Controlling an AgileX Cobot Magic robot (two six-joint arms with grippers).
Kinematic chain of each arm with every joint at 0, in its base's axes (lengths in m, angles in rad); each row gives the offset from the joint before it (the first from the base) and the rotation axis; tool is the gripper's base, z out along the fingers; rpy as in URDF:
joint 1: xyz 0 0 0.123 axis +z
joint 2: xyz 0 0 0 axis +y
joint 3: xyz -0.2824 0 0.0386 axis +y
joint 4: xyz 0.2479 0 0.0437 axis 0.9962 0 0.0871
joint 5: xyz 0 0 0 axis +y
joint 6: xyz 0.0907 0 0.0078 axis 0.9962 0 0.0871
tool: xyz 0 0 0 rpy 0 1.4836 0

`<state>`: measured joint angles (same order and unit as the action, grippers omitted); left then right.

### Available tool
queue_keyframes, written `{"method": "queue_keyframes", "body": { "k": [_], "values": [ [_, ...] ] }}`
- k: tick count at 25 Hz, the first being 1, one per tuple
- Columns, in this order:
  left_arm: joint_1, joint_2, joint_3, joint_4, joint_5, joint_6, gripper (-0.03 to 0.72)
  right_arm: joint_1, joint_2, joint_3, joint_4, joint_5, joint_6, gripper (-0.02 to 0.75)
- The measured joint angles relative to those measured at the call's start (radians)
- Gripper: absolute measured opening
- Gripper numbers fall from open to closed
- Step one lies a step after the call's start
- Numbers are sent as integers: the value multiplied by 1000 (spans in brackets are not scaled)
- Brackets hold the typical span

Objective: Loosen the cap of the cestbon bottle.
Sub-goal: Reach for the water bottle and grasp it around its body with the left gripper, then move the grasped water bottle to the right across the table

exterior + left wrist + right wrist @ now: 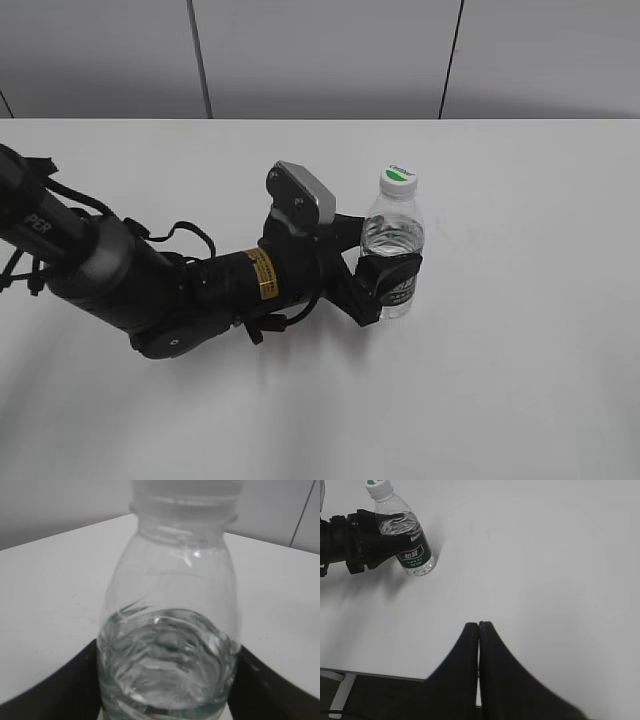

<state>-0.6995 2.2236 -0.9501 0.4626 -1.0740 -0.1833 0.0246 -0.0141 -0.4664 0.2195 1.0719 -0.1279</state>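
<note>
The cestbon bottle [393, 235] stands upright on the white table, clear and ribbed, with a dark green label band low on its body. Its white cap [398, 180] with a green patch sits on top. My left gripper [385, 284] is shut on the bottle's lower body from the left. In the left wrist view the bottle [170, 630] fills the frame between the black fingers [167, 700], and only the cap's lower edge shows [187, 487]. In the right wrist view the bottle [402, 535] and cap [377, 486] are far at the upper left. My right gripper [479, 625] is shut and empty.
The white table [520, 350] spreads around the bottle. A grey panelled wall [320, 55] runs behind it. The left arm [150, 280] lies across the table's left part. The table's near edge [375, 672] shows in the right wrist view.
</note>
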Motion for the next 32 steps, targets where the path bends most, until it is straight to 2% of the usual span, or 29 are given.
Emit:
{"method": "queue_keyframes", "body": {
  "k": [10,18,20,32],
  "values": [
    [-1,12,0,44,-85,0,528,0,0,0,1,0,0,3],
    [-1,12,0,311,-90,-16,528,0,0,0,3,0,0,3],
    [-1,12,0,347,-93,-38,528,0,0,0,3,0,0,3],
    [-1,12,0,367,-90,-55,528,0,0,0,3,0,0,3]
  ]
}}
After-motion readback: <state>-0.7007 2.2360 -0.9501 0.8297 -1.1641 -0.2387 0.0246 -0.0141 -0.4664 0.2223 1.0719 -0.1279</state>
